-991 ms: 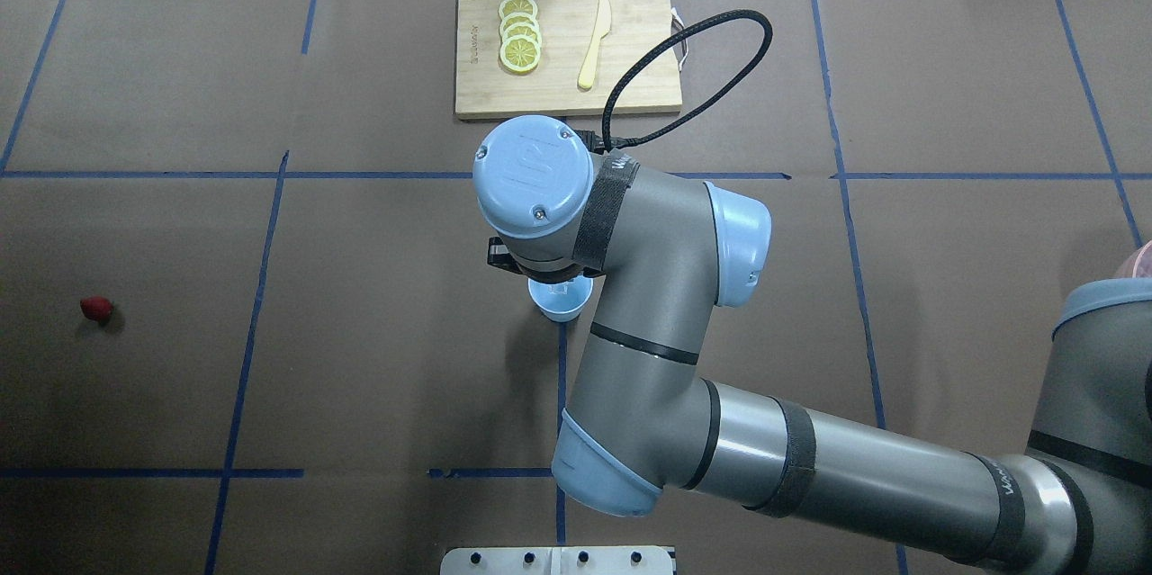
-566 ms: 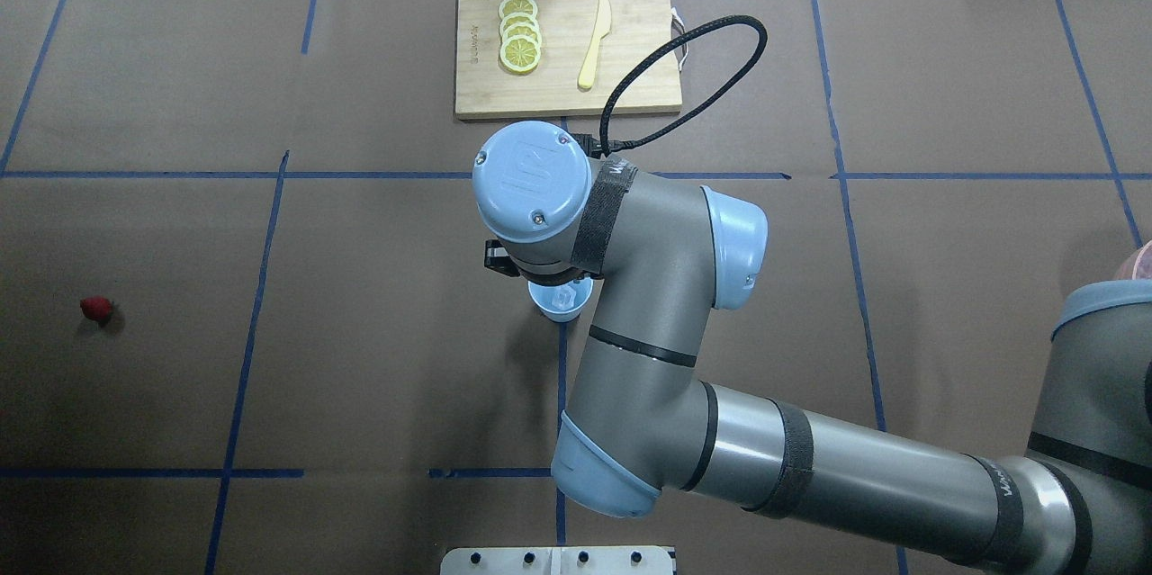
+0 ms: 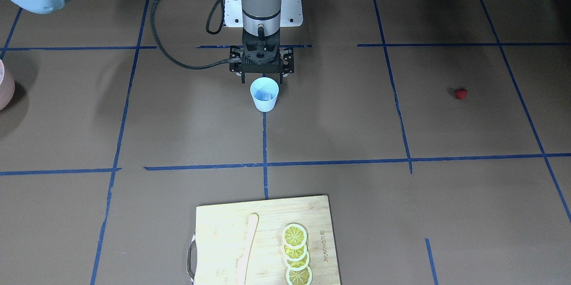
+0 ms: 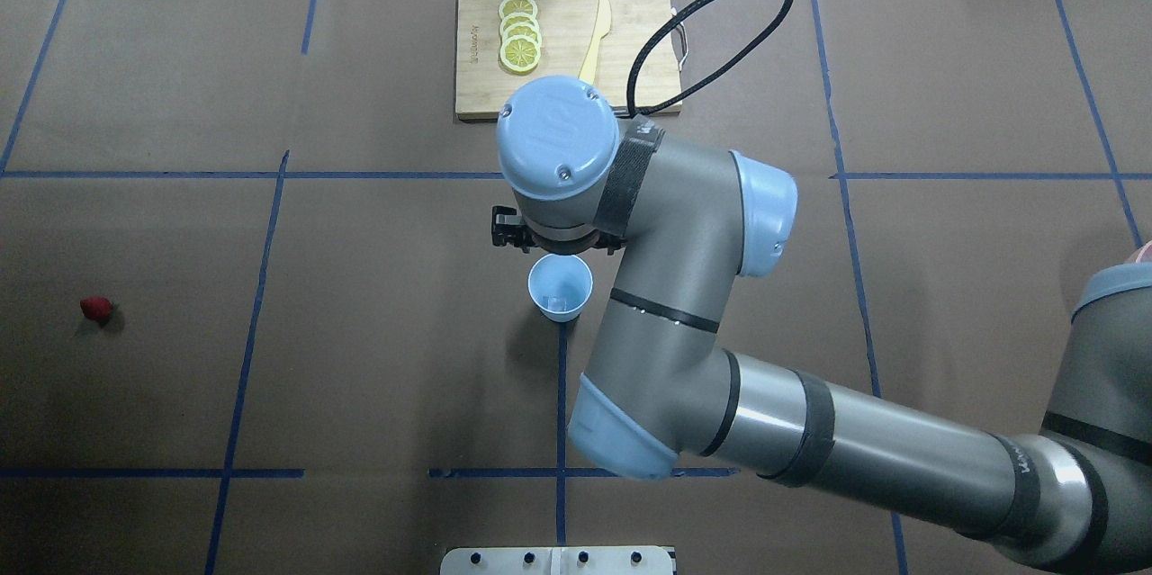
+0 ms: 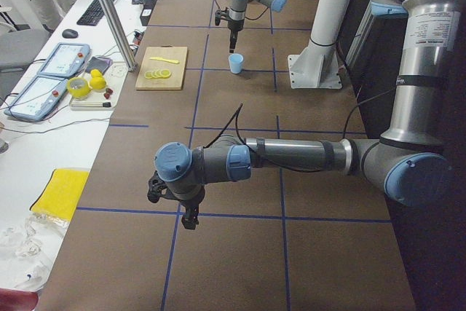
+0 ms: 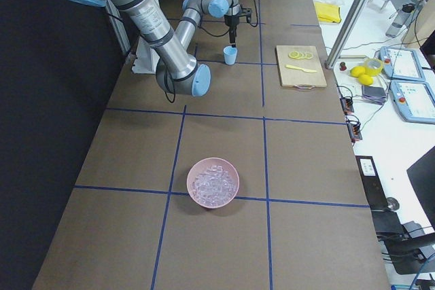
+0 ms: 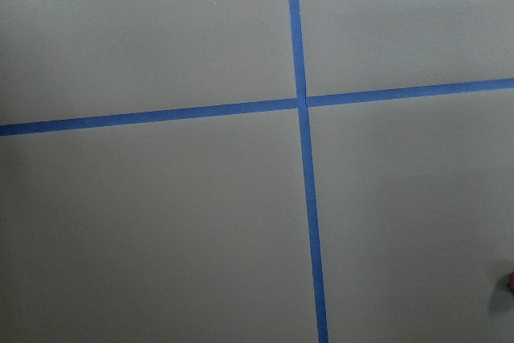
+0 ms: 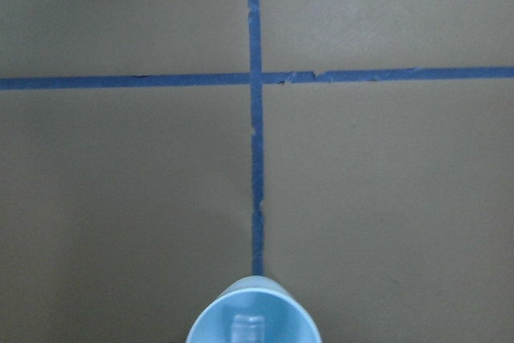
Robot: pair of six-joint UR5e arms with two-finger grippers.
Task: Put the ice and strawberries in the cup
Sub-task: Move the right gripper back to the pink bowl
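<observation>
The light blue cup (image 3: 265, 94) stands upright at the table's middle, also in the overhead view (image 4: 560, 287) and at the bottom edge of the right wrist view (image 8: 254, 315). One ice cube (image 4: 558, 299) lies inside it. My right gripper (image 3: 262, 80) hangs open and empty above the cup's rim on the cutting-board side. The red strawberry (image 4: 95, 309) lies alone far to my left; a sliver of it shows in the left wrist view (image 7: 511, 281). My left gripper (image 5: 188, 216) hovers high over the table; I cannot tell whether it is open or shut.
A pink bowl (image 6: 213, 183) with several ice cubes stands at my right end of the table. A wooden cutting board (image 4: 567, 49) with lemon slices (image 4: 520, 33) and a pale knife (image 4: 594, 44) lies beyond the cup.
My right wrist has moved up and toward the cutting board, off the cup. The cup's whole mouth now shows with the ice cube in it.
</observation>
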